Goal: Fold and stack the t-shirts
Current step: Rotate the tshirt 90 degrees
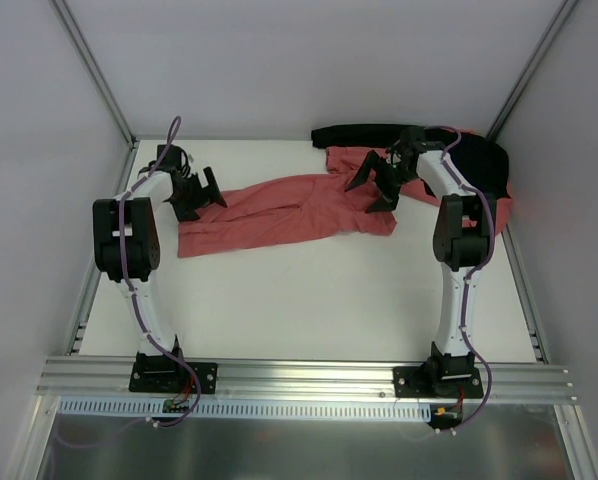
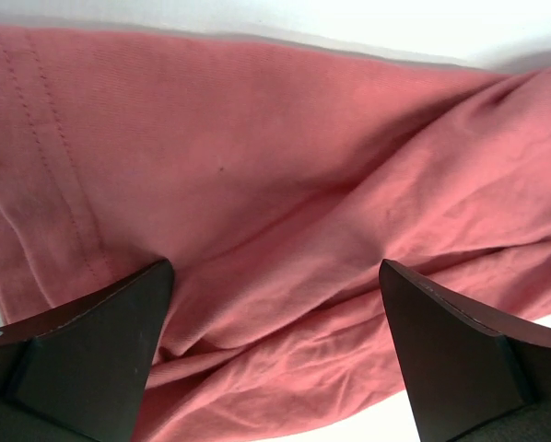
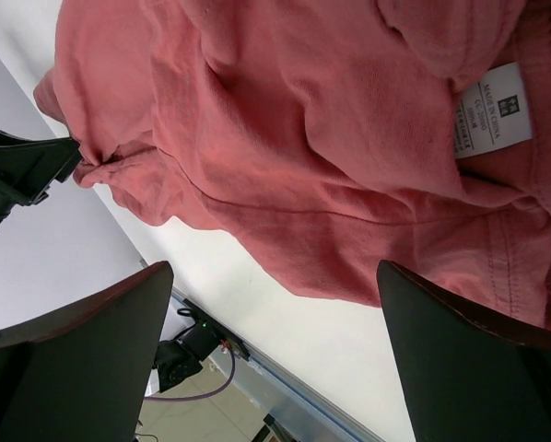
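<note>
From above, a salmon-red t-shirt of thin soft cloth (image 1: 279, 215) lies crumpled and stretched lengthwise across the far half of the white tabletop (image 1: 309, 300), reaching from one arm to the other. The left gripper (image 1: 201, 194) hangs over the shirt's left end and the right gripper (image 1: 371, 189) over its right end, both with jaws spread wide and nothing between them. In the far right corner a black cloth (image 1: 379, 133) lies over a heap of more salmon-red cloth (image 1: 499, 205). The right arm hides much of it, so how many garments are there cannot be told.

The left wrist view shows that gripper's two dark fingers (image 2: 91, 359) parted above wrinkled red fabric with a double-stitched hem at the left. Whether the tips touch the cloth is unclear. A strip of tabletop shows along the top edge.

The right wrist view shows its fingers (image 3: 460, 359) just as wide apart, above bunched red folds that carry a white sewn-in label (image 3: 494, 110), its print too small to read. The left gripper's black tip appears at the frame's left edge — cut off, right at the shirt's far end — and contact cannot be judged.
</note>
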### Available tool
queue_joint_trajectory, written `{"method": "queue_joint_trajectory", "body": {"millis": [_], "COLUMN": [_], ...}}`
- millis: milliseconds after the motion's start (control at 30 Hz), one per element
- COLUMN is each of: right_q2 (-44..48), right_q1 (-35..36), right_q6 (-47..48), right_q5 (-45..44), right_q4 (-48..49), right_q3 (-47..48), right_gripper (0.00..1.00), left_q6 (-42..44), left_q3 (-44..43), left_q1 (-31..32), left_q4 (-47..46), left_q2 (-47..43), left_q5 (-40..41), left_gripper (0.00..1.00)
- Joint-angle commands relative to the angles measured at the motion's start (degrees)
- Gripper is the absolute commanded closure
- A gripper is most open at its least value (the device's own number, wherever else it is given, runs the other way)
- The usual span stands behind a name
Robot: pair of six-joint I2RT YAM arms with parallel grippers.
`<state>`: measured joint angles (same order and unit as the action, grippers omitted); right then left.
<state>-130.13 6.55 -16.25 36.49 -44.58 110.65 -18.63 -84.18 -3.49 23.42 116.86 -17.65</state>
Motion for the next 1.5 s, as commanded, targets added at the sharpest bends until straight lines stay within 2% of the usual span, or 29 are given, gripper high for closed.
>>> {"method": "queue_joint_trajectory", "body": {"millis": [0, 333, 567, 867, 1200, 1467], "right_q2": [-0.57, -4.52, -7.42, -16.82, -22.8, -26.93], "right_q1": [-0.31, -0.31, 0.22, 2.42, 5.4, 7.43], "right_q6": [-0.62, -0.54, -0.71, -5.37, -13.54, -21.71], "right_q5": [1.48, 1.13, -0.37, 1.04, 4.72, 6.75], "right_q4": [1.07, 0.54, 1.86, 2.91, 14.07, 24.53], "right_q3": [0.88, 3.17, 2.64, 17.48, 20.39, 22.94], "right_gripper": [0.01, 0.01, 0.0, 0.0, 0.01, 0.0], "left_q6": [1.49, 4.31, 2.73, 0.35, -3.24, -7.29], "left_q3": [1.83, 11.75, 15.36, 25.9, 41.54, 45.68], "left_q1": [-0.64, -0.64, -0.64, -0.38, 0.76, 5.59], "left_q4": [2.42, 3.56, 3.3, 3.91, 6.46, 10.06], "left_q2": [-0.67, -5.93, -9.1, -20.17, -37.73, -45.49], "left_q5": [2.27, 4.02, 2.71, 0.34, -3.44, -5.99], "left_gripper": [0.01, 0.01, 0.01, 0.01, 0.01, 0.01]}}
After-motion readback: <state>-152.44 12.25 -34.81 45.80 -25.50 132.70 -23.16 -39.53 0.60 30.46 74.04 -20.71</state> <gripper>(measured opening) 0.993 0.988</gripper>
